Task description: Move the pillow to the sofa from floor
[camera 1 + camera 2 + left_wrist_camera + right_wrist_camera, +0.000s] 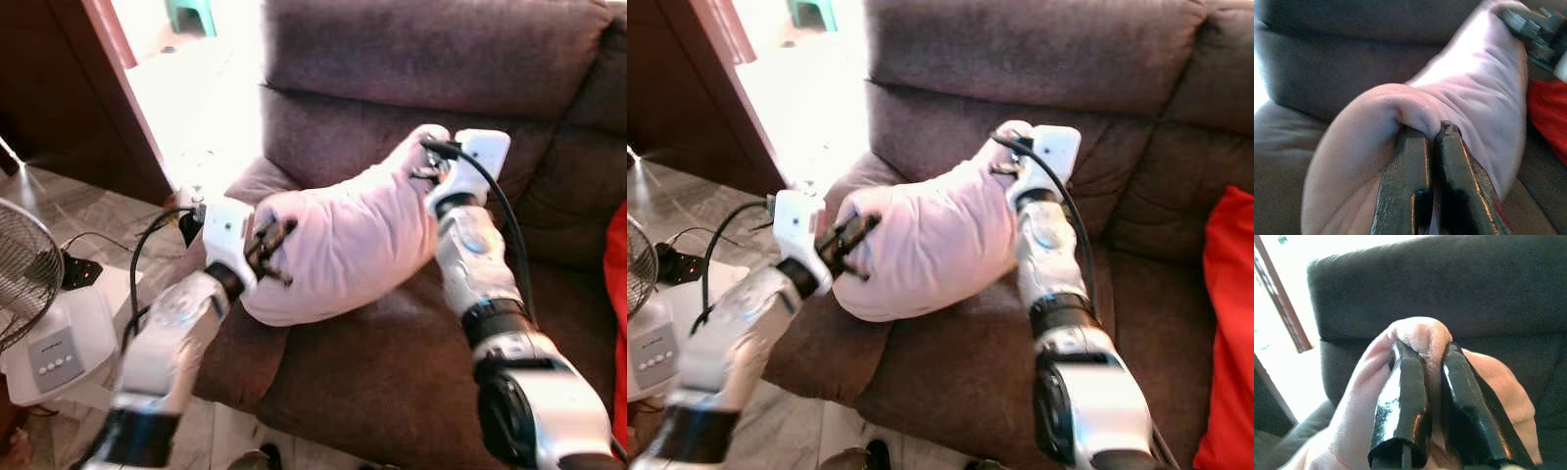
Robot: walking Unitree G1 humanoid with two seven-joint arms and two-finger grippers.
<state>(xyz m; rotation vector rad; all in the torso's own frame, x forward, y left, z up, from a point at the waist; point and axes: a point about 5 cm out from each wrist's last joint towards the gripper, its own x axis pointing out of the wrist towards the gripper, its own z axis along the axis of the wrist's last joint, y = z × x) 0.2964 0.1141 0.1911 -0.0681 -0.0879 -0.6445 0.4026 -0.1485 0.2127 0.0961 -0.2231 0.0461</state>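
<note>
You are at the placing step; the pillow (343, 240) hangs between your two grippers, just above the sofa (411, 362) seat; the left gripper (271, 250) has its fingers closed on a fold at one end; the right gripper (1432, 396) pinches a fold between nearly closed fingers at the other; next, lower it, then release both; the pillow looks pale pink, soft, creased.

Daylight blazes through the doorway (196, 88) beyond the left claw (271, 245), blown out white; the left arm (167, 352) smears with blur, the sofa (421, 59) stays dim.
</note>
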